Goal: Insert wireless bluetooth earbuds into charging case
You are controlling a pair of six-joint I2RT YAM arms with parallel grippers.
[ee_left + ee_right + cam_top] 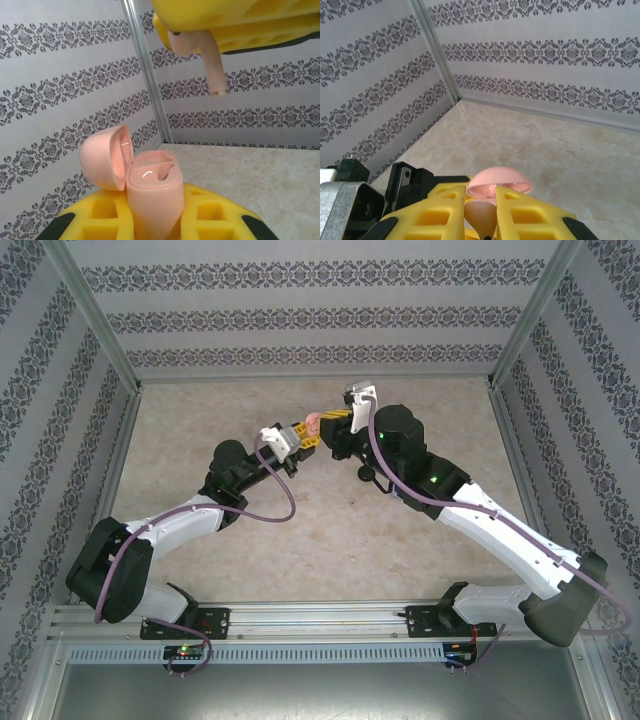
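Left wrist: left gripper clamps open pink case; right gripper, above it, pinches pink earbud. We centre stem over socket, lower slowly.

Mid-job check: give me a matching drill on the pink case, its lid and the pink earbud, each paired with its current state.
Things:
1. pink charging case
2. case lid
3. pink earbud

States:
A. not yet in the case, pinched in the right gripper
B. swung open on its hinge
C. clamped in the left gripper

Pairs: 1-C; 2-B; 3-A
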